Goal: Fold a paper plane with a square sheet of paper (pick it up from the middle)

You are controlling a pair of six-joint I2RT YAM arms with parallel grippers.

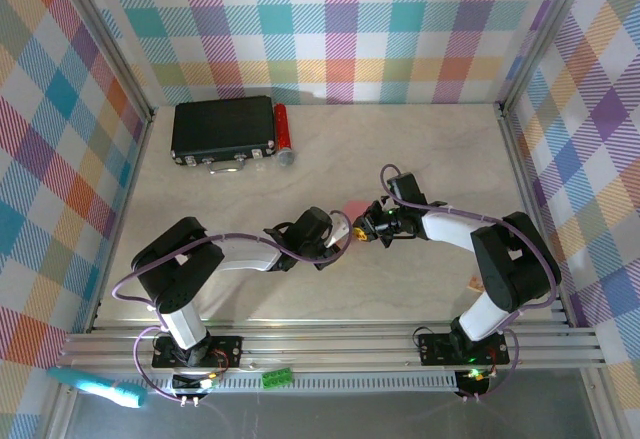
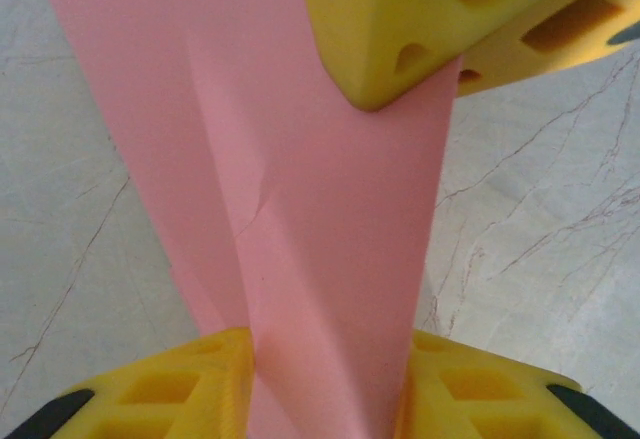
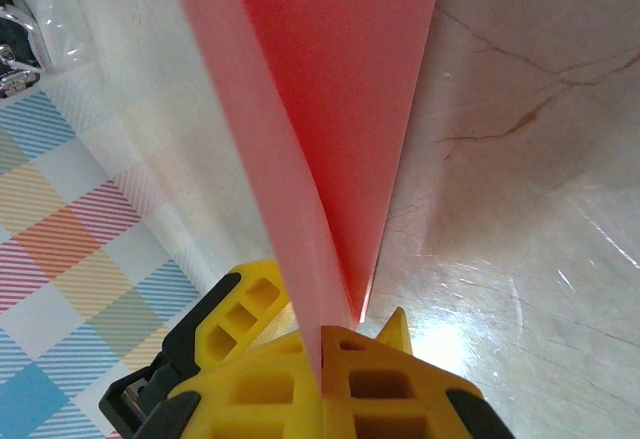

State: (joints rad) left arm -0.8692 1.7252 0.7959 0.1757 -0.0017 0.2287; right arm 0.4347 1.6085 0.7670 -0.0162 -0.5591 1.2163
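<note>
1. One pink square sheet of paper (image 1: 355, 209), creased lengthwise, is held over the desk (image 1: 420, 149), its long axis running away past both hands.
2. Right hand (image 3: 322, 344) is clamped on one end.
3. Left hand (image 2: 330, 369) straddles the same end with its fingers apart; I cannot tell whether it grips.
4. Both hands are equally near.

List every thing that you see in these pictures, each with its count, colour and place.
paper sheet: one, pink-red and creased, held above the table between both grippers
box: one, black, far left of the table
cylinder: one, red with a grey end, beside the box's right end
table: one, pale, marble-like
walls: checked, many colours, around the table
teal object: one, near left corner, off the table
left gripper: yellow fingers, paper between them
right gripper: yellow fingers, shut on the paper sheet
</note>
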